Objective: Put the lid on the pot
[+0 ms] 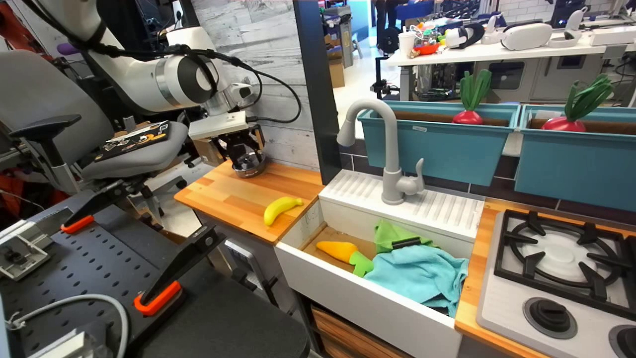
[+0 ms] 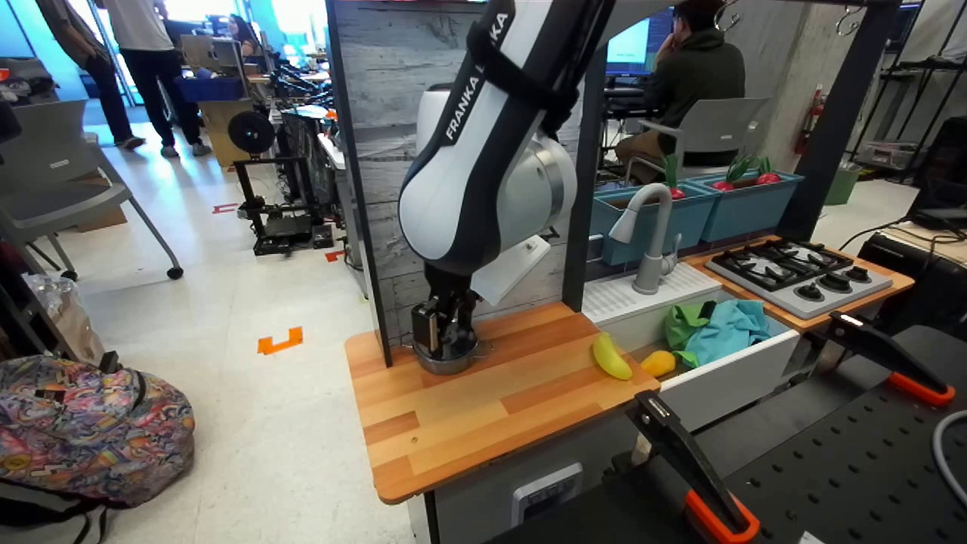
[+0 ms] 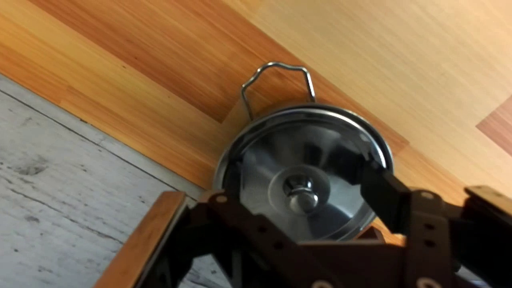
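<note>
One pot (image 1: 250, 172) comes first from the left on the wood counter (image 1: 238, 198), near the back wall (image 1: 258, 49), in both exterior views. The lid (image 3: 306, 156) looks to be on top of it, so I think the putting-on step is done, or almost. The gripper (image 3: 300, 176) holds nothing: its fingers (image 3: 382, 192) are spread wide, one on each side of the knob (image 3: 303, 200). Next, I think, it should go straight up, slowly, so no finger bumps the knob or drags the lid off. Only the wrist view shows the knob clearly. The gripper covers part of the lid's edge there, so I can't tell if the lid lies flat all round. Further right, the exterior views show what the wrist view leaves out: a banana (image 1: 280, 210) by the counter's edge, the sink (image 1: 367, 308), then the stove (image 1: 507, 296).
</note>
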### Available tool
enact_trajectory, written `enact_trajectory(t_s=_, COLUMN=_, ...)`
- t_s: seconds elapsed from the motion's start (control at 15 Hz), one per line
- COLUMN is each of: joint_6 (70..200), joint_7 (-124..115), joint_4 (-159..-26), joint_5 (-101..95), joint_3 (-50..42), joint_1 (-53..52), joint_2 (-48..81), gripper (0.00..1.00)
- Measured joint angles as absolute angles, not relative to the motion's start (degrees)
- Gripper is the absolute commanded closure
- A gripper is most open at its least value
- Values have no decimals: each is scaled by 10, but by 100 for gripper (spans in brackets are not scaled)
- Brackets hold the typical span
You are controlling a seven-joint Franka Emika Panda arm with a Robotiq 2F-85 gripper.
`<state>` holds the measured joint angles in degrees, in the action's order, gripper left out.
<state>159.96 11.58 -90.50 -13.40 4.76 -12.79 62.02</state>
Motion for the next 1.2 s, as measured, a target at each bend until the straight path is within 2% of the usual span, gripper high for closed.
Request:
enact_trajectory(t_s=0.6, joint_6=1626, joint_7=105, joint_4=-926, joint_5=-134, joint_3=39, joint_1=-128, joint_2=606, gripper=0)
enact_trajectory(t_s=0.93, joint_6=1620, joint_7=104, joint_4=-1005, joint_5=-137, joint_3=27, joint_1=-140, joint_2=538, gripper=0)
enact_trajectory(t_s=1.2, joint_6=1559, joint_7=105, joint_4=-1078, joint_5=-155, joint_3=21, joint_1=-161, joint_2=474, gripper=0)
